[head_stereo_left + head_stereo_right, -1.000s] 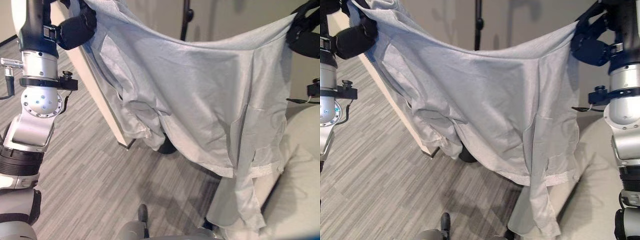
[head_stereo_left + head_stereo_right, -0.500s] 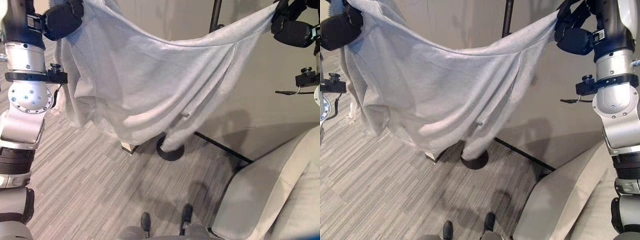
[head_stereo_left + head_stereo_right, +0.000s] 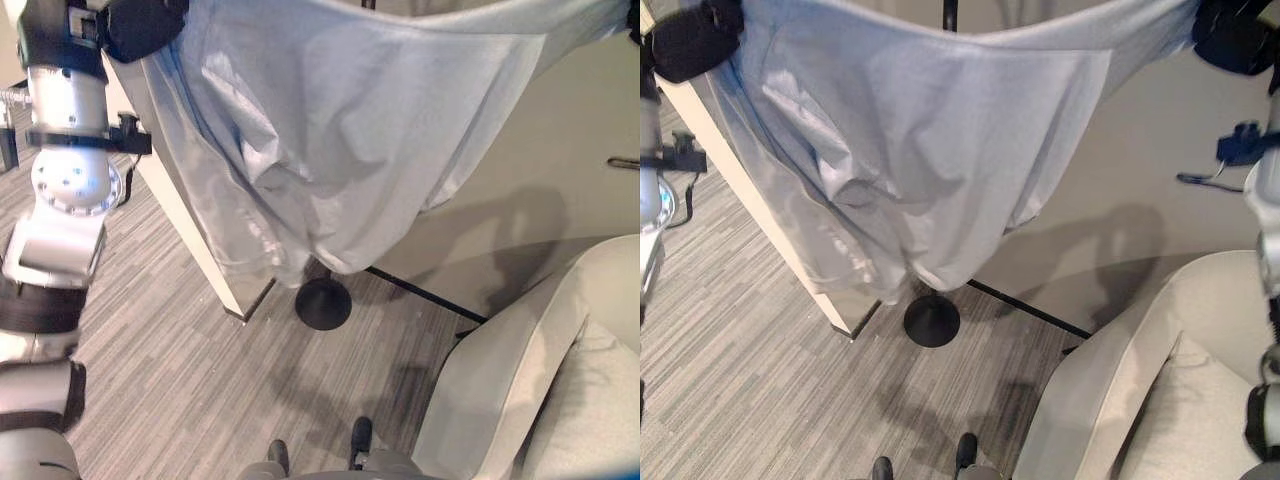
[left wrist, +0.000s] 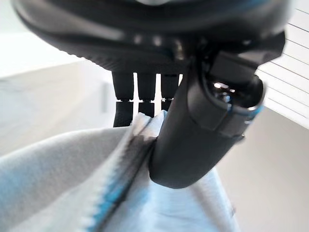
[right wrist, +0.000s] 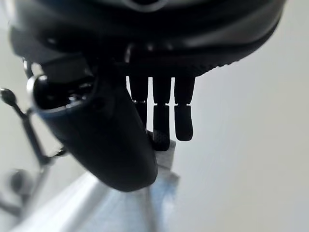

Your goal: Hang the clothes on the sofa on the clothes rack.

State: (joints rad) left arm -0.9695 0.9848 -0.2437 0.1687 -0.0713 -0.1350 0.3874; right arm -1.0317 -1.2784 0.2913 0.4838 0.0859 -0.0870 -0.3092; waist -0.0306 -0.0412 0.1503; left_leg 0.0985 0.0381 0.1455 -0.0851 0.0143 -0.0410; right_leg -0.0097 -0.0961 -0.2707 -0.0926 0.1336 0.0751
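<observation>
In the left eye view, the left hand (image 3: 140, 28) is at the upper left of the frame. It holds one end of a big pale grey shirt (image 3: 340, 130). The shirt hangs across the top of the frame like a sheet, up in the air. Below it, near the middle, is the round black base (image 3: 322, 303) of the clothes rack on the striped floor (image 3: 160, 380). A pale sofa (image 3: 540, 380) fills the lower right.

In the right eye view, the right hand (image 3: 1232, 35) is at the upper right and holds the other end of the shirt. The rack's thin black pole (image 3: 950, 12) peeks out at the top, behind the cloth.

In the left wrist view, the thumb and fingers (image 4: 145, 96) pinch the shirt's edge.

In the right wrist view, the fingers (image 5: 161, 121) and thumb pinch the cloth too.
</observation>
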